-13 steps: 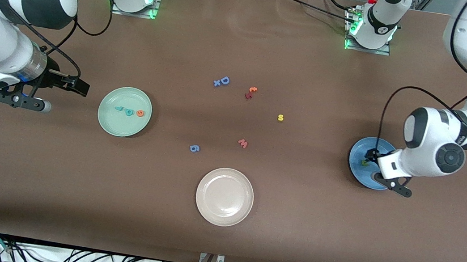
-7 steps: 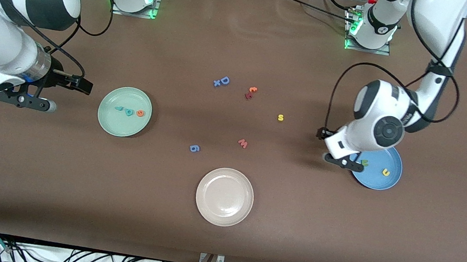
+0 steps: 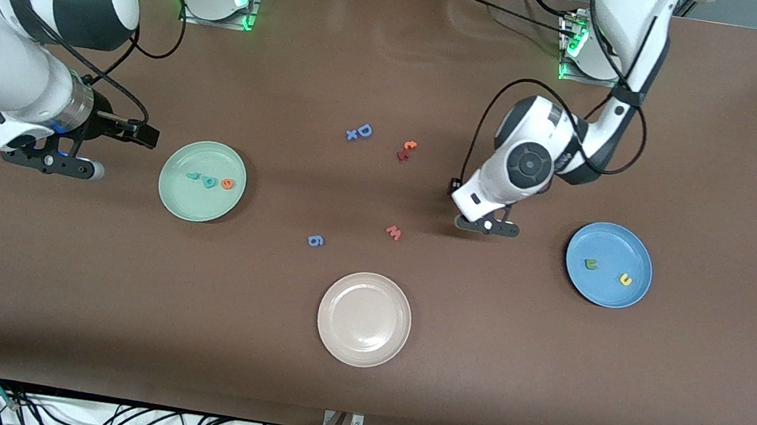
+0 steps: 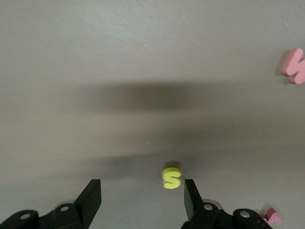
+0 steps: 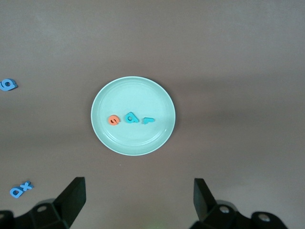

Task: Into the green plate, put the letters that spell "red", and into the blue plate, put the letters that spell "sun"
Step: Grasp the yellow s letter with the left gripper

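Here the left gripper (image 3: 486,226) hangs low over the table (image 3: 546,381) between the red-pink "w" (image 3: 393,232) and the blue plate (image 3: 623,298), its fingers (image 4: 93,198) spread apart and empty; in the left wrist view the yellow "s" (image 4: 171,177) lies on the table between the fingertips, nearer one finger, touching neither. The dark green "n" (image 3: 590,264) and yellow "u" (image 3: 625,279) lie apart in the blue plate. The right gripper (image 3: 74,166) waits over the table beside the green plate (image 3: 182,201), toward the right arm's end, its fingers wide apart and holding nothing. In the green plate the teal "r" (image 3: 193,176), teal "d" (image 3: 209,182) and orange "e" (image 3: 227,184) lie in a row.
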Controlling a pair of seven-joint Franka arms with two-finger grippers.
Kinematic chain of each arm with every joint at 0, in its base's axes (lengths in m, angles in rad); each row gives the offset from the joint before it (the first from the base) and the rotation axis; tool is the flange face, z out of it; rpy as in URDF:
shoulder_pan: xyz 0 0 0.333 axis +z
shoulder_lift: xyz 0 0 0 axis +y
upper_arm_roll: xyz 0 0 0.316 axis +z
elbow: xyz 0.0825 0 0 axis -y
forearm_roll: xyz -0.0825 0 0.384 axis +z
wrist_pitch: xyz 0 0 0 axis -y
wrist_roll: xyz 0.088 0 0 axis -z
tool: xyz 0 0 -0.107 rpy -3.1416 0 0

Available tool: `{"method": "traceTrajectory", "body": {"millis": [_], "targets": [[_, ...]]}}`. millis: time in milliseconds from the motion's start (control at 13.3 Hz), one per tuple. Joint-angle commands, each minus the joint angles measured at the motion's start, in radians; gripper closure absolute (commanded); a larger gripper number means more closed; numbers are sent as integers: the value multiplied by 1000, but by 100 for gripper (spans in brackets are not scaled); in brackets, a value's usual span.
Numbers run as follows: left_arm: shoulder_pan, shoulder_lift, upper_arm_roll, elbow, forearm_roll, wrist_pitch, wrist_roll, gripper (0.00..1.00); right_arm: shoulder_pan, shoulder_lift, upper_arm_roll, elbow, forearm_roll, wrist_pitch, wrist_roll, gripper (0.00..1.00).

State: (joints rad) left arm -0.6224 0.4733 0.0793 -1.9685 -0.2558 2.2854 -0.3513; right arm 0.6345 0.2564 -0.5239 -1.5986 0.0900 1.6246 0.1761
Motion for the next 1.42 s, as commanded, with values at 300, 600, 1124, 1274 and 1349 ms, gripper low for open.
{"method": "traceTrajectory", "body": {"millis": [300, 600, 1124, 1274, 1349], "targets": [[-63, -27, 17, -164, -14, 226, -17, 22, 14, -9, 5, 6, 14, 1, -17, 0], [-100, -22, 13, -162, -14, 226, -136, 26, 17, 0, 5, 130, -16, 21, -23, 0], [-114, 1, 0, -156, -13, 243, -199, 37, 17, 20, 7, 143, -6, 12, -23, 0], [-114, 5, 0, -155, -7, 261, -215, 40, 24, 20, 15, 126, -6, 12, -21, 0], [-115, 10, 0, -155, -7, 272, -228, 41, 25, 20, 21, 123, -6, 11, -21, 0]]}}
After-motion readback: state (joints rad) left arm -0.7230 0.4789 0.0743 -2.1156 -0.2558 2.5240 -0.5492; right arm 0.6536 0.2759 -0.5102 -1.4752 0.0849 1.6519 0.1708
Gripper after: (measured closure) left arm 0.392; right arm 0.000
